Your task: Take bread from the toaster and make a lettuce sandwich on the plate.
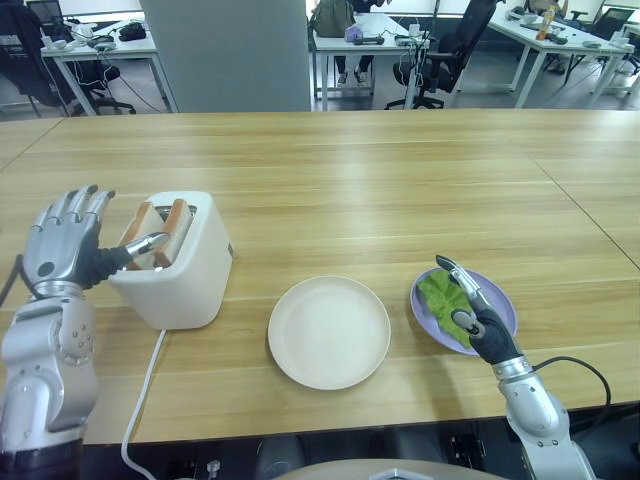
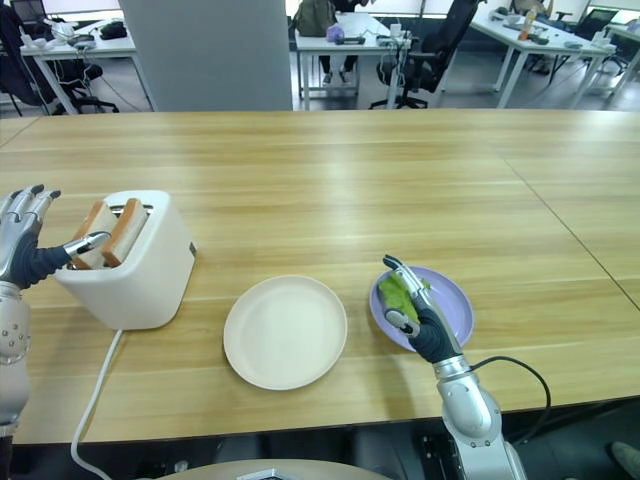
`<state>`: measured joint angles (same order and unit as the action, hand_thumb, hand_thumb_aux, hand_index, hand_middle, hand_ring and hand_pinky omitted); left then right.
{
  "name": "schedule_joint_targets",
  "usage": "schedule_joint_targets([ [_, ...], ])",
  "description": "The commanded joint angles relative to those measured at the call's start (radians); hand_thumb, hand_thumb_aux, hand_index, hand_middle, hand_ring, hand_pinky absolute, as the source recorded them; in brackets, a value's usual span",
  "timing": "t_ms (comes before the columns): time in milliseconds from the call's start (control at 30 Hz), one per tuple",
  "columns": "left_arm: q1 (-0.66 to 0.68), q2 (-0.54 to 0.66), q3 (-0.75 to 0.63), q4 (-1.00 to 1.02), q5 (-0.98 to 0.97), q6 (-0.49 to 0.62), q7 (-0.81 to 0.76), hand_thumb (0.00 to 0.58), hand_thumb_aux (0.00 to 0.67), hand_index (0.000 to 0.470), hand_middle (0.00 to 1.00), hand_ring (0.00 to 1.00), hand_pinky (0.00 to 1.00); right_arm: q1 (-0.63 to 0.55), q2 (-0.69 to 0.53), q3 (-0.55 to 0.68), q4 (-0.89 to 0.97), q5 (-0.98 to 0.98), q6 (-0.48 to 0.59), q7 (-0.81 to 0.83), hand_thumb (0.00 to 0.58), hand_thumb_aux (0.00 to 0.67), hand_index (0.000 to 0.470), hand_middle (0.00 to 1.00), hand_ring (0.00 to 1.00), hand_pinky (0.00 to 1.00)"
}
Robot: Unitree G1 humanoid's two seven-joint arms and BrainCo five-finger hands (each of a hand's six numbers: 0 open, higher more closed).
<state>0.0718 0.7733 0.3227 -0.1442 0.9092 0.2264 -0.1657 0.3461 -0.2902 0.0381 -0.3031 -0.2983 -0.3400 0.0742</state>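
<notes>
At the near right, holds right hand (image 1: 478, 318) above lettuce (image 1: 436, 294) in purple plate (image 1: 505, 305), fingers mostly straight, apparently clasping nothing. Has white plate (image 1: 329, 331) bare. Farther back, holds left hand above bread (image 1: 176, 222) standing in toaster (image 1: 190, 275), fingers spread, gripping nothing; sandwich unstarted.

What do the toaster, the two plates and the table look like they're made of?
Toaster: likely plastic, a matte cream shell with rounded moulded corners. Cream plate: plastic or ceramic, I can't tell which; smooth with a dull sheen. Purple plate: same look. Table: wood-grain top with straight seams, perhaps laminate.
</notes>
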Motion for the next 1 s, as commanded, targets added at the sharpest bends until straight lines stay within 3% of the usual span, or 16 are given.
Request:
schedule_joint_targets([
  [33,-0.052,0.036,-0.109,0.150,0.039,0.043,-0.056,0.000,0.000,0.000,0.00,0.00,0.00,-0.001,-0.010,-0.006,0.017,-0.004,-0.004,0.005,0.000,0.000,0.000,0.00,0.00,0.00],
  [467,-0.155,0.084,-0.233,0.301,0.028,0.109,-0.040,0.000,0.000,0.000,0.00,0.00,0.00,0.005,-0.025,-0.002,0.024,0.004,-0.008,0.023,0.000,0.000,0.000,0.00,0.00,0.00],
  [1000,-0.215,0.071,-0.253,0.220,-0.012,0.105,0.068,0.000,0.000,0.000,0.00,0.00,0.00,-0.009,-0.037,0.006,0.034,0.010,-0.010,0.050,0.000,0.000,0.000,0.00,0.00,0.00],
])
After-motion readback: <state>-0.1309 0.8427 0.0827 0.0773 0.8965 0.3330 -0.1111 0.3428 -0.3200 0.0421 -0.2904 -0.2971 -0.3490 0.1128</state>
